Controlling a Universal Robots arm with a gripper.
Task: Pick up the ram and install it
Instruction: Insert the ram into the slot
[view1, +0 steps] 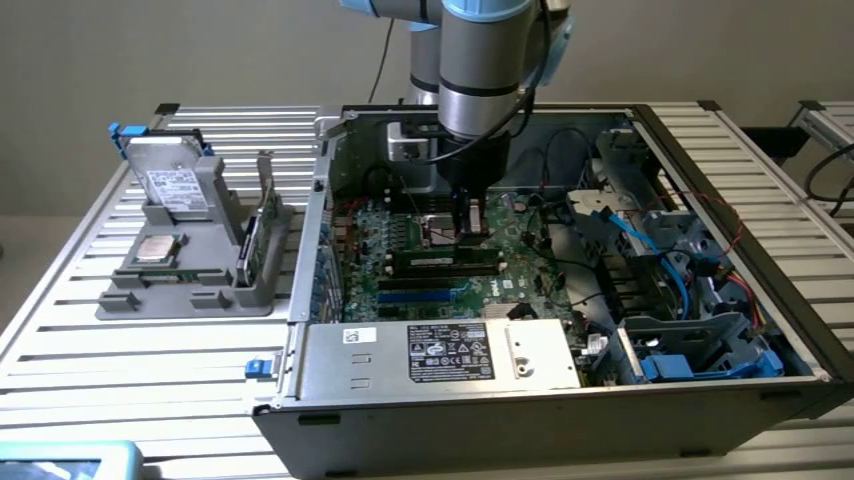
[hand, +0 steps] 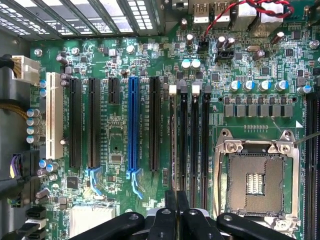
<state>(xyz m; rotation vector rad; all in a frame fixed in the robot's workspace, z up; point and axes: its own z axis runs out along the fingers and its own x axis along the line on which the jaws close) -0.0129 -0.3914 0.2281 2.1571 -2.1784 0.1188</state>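
Note:
The ram (view1: 441, 262) is a thin green stick with dark chips, standing on edge in a memory slot of the motherboard (view1: 514, 275) inside the open computer case. My gripper (view1: 469, 236) reaches straight down from the arm to the ram's top edge. In the wrist view the ram (hand: 173, 135) shows edge-on as a thin line in the slot beside the empty black slots. My gripper (hand: 176, 202) is shut, its two black fingers pressed together right over that line. I cannot tell whether the fingers touch the ram.
The case walls (view1: 320, 230) box in the board. Cables and drive bays (view1: 667, 260) crowd the exterior view's right. A labelled metal box (view1: 447, 352) sits at the front. A grey tray (view1: 174, 290) outside holds a drive, a chip and a stick. The open CPU socket (hand: 257, 175) lies next to the slots.

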